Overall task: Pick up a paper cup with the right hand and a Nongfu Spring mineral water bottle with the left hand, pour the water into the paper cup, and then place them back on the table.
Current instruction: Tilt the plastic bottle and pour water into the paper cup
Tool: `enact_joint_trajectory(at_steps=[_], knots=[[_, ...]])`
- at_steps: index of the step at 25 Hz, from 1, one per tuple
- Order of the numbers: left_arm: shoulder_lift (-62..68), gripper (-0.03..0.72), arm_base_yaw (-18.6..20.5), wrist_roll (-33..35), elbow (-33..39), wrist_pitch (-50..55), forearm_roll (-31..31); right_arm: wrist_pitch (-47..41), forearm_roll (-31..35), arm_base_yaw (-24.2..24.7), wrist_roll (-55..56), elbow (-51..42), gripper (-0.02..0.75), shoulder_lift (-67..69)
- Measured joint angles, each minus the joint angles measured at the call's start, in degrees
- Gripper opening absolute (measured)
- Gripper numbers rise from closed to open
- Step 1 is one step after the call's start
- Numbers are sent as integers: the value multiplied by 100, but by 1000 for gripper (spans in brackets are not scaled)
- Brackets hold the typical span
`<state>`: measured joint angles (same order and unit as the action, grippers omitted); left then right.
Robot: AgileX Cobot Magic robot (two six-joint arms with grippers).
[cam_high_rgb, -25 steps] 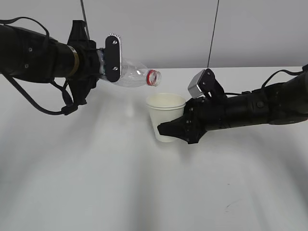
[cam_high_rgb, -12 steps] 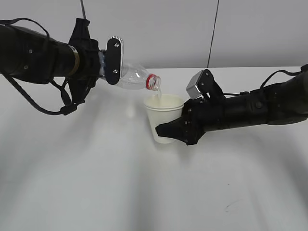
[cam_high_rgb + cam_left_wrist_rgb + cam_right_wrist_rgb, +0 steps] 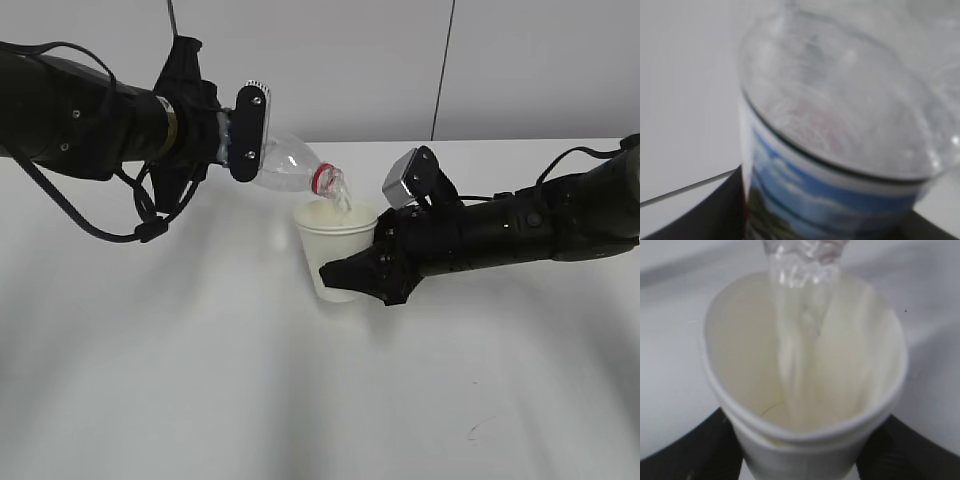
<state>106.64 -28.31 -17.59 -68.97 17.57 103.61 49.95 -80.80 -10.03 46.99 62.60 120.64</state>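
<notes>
My left gripper (image 3: pixel 232 135) is shut on the Nongfu Spring mineral water bottle (image 3: pixel 288 167), which is tilted with its red-ringed neck pointing down to the right, just over the paper cup (image 3: pixel 332 252). Water streams from the mouth into the cup. In the left wrist view the bottle (image 3: pixel 840 140) fills the frame, with its landscape label at the bottom. My right gripper (image 3: pixel 352 270) is shut on the cup and holds it upright just above the table (image 3: pixel 200 380). In the right wrist view the cup (image 3: pixel 805 390) shows its open mouth with the water stream (image 3: pixel 797 340) falling in.
A thin dark cable (image 3: pixel 442 70) hangs down the wall behind the table. The left arm's black cables (image 3: pixel 120 215) loop below its wrist. A faint scuff mark (image 3: pixel 480 428) is on the table at the front right.
The left gripper has tipped the bottle further down and moved it right, closer over the cup. Water began to flow into the cup. The right gripper shifted the cup slightly left.
</notes>
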Motion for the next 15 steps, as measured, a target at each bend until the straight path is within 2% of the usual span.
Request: enact_joint_trajectory(at_steps=[15], knots=[[0, 358, 0, 4, 0, 93, 9, 0, -221, 0, 8, 0, 439, 0]])
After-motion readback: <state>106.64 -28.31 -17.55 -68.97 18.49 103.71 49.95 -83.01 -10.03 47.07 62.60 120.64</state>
